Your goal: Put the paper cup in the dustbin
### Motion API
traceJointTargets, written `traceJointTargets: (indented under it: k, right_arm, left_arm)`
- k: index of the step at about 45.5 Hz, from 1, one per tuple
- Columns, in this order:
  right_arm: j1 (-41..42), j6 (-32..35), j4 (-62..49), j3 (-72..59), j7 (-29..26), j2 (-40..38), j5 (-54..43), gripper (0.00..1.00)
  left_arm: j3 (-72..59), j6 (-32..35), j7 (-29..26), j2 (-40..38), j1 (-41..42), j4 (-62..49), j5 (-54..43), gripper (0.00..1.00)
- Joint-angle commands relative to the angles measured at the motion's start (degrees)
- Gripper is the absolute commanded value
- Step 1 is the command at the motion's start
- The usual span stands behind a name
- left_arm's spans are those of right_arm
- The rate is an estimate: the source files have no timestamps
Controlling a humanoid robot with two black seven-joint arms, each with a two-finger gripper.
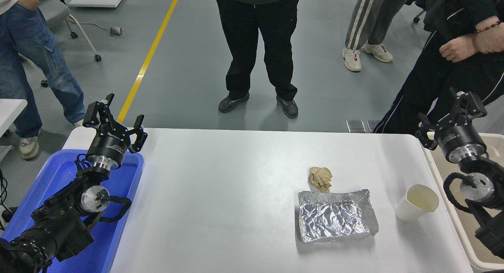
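The white paper cup [416,202] stands upright, a little tilted, on the white table [220,198] near its right edge. The beige dustbin [444,194] stands just off the table's right side, partly cut off by the picture's edge. My right gripper [447,112] is open and empty, raised above the bin's far corner, well behind and right of the cup. My left gripper [114,115] is open and empty, parked over the blue tub at the lower left.
A crumpled tan paper ball [320,178] and a crinkled foil tray [335,220] lie left of the cup. A blue tub [59,174] sits at the table's left. Several people stand at the far side; one person's hands [456,48] hang near my right gripper.
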Motion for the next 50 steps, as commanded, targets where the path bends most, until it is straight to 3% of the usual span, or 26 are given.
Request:
traceJointTargets:
  k: [1, 50]
  right_arm:
    - [-0.7, 0.1, 0.1, 0.0, 1.9, -0.2, 0.0, 1.00]
    - [0.0, -0.1, -1.2, -0.7, 1.9, -0.1, 0.0, 1.00]
  left_arm:
    - [0.0, 0.0, 0.0, 0.0, 0.0, 0.0, 0.0, 1.00]
    - [0.0, 0.0, 0.0, 0.0, 0.0, 0.1, 0.0, 1.00]
